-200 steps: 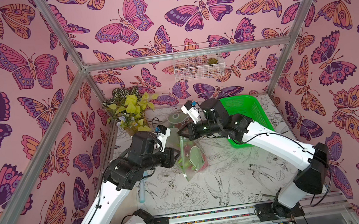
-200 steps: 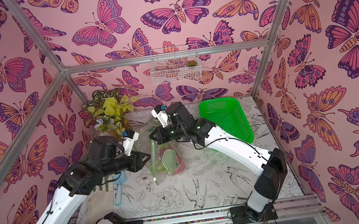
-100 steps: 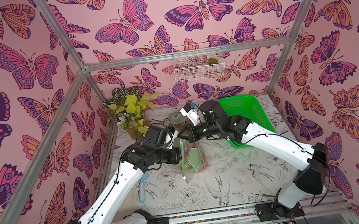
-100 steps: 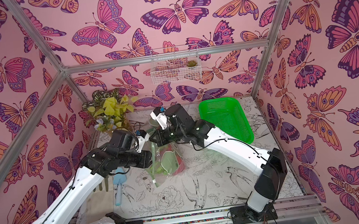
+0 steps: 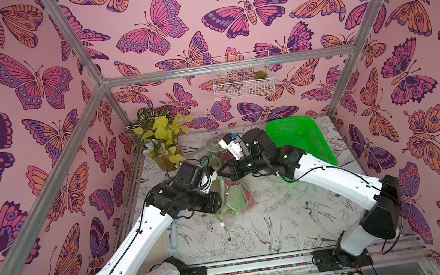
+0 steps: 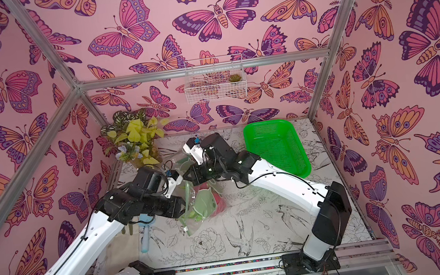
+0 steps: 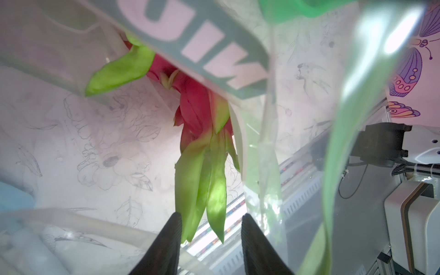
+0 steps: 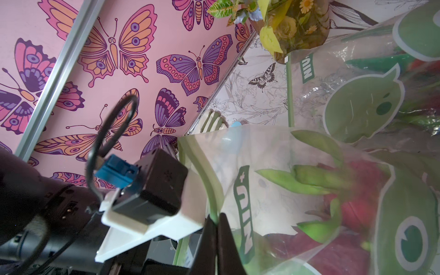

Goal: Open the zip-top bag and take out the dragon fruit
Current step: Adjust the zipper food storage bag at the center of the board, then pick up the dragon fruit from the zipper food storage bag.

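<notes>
The clear zip-top bag [image 5: 233, 199] [image 6: 201, 203], printed with green figures, hangs mid-table with its mouth facing left. My right gripper [image 8: 216, 216] [image 5: 219, 174] is shut on the green zip strip at the bag's upper rim and holds it up. A magenta dragon fruit [image 7: 197, 112] [image 8: 357, 209] with long green scales lies inside the bag. My left gripper [image 7: 211, 215] [image 6: 184, 205] reaches into the bag's mouth. It is open, and the fruit's green scale tips hang beyond its fingers [image 7: 171, 235] without being pinched. How many fruits are in the bag cannot be told.
A green mesh basket [image 5: 299, 140] stands at the back right, behind the right arm. A yellow-green potted plant [image 5: 162, 139] fills the back left corner. A light blue handled tool [image 5: 174, 235] lies on the table under the left arm. A white wire basket [image 5: 243, 78] hangs on the back wall.
My left arm has lowered its gripper at the bag's mouth, and its jaws have spread slightly. The right gripper has kept its hold on the rim.
</notes>
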Controlling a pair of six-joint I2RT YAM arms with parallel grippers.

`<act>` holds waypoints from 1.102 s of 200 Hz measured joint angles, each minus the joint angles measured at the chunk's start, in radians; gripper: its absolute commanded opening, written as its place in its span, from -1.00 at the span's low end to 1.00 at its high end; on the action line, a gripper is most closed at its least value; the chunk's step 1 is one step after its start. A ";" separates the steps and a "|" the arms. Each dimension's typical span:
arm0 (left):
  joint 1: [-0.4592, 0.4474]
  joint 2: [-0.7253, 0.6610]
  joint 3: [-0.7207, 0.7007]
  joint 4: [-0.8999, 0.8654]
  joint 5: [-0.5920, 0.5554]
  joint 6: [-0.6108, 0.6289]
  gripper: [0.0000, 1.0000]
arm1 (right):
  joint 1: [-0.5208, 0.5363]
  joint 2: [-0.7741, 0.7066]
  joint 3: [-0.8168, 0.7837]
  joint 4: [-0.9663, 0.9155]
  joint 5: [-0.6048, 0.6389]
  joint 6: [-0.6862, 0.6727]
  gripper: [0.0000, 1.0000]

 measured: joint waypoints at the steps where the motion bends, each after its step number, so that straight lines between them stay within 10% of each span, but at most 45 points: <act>1: 0.000 -0.002 0.000 0.000 0.000 0.002 -0.28 | 0.000 0.000 0.000 0.000 0.000 0.000 -1.00; 220: -0.047 0.071 -0.068 0.011 -0.002 0.035 0.08 | 0.029 -0.042 -0.037 0.010 0.047 -0.026 -1.00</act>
